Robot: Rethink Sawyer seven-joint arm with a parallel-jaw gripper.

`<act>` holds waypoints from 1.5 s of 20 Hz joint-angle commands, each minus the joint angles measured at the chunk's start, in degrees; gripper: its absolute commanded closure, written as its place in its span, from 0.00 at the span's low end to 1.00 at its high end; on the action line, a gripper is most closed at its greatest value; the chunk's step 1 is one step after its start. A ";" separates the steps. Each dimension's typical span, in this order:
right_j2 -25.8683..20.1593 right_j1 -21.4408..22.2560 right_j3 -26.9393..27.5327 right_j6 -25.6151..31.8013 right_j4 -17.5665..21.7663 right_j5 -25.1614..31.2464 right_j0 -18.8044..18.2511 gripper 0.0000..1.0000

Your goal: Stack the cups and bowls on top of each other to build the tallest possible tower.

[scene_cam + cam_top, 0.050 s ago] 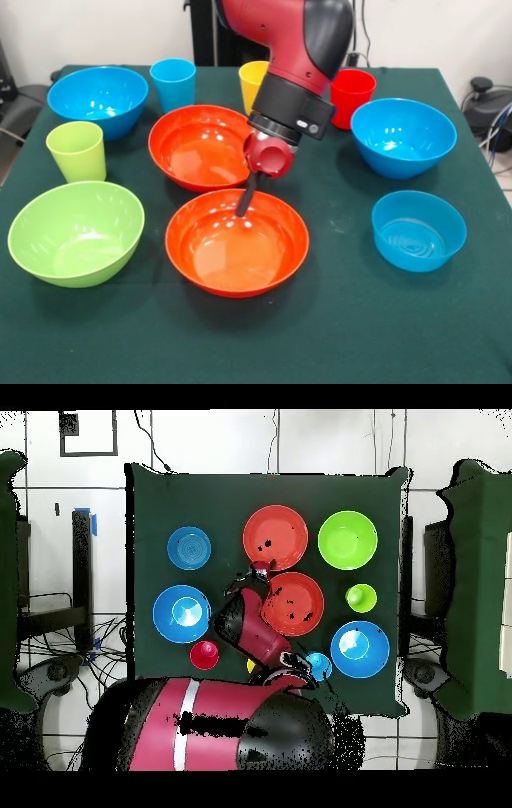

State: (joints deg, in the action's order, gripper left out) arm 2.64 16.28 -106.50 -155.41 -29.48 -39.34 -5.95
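Two orange bowls sit mid-table, one nearer (237, 242) (275, 536) and one behind it (200, 146) (292, 603). My gripper (246, 200) (260, 569) hangs at the nearer bowl's far rim, between the two. At the left are a green bowl (76, 232) and a green cup (76, 150). Deep blue bowls stand at the back left (98, 98) and the right (402, 136), with a smaller blue bowl (418, 230) in front. Along the back are a blue cup (173, 82), a yellow cup (253, 84) half hidden by the arm, and a red cup (353, 96). Every piece stands alone, so no tower is in view.
A dark green cloth (336, 336) covers the table. The red and black arm (300, 72) reaches over the back middle and hides part of that row. Chairs stand at both sides of the table (25, 584).
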 commanded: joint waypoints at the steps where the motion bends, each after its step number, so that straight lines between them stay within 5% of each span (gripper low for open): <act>1: -7.14 -3.91 -1.60 -12.96 -2.73 2.59 2.51 1.00; 30: -6.96 -2.76 -1.75 -12.55 -1.52 3.61 2.92 1.00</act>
State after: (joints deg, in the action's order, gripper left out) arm 2.64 15.76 -106.49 -156.45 -30.12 -40.79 -4.10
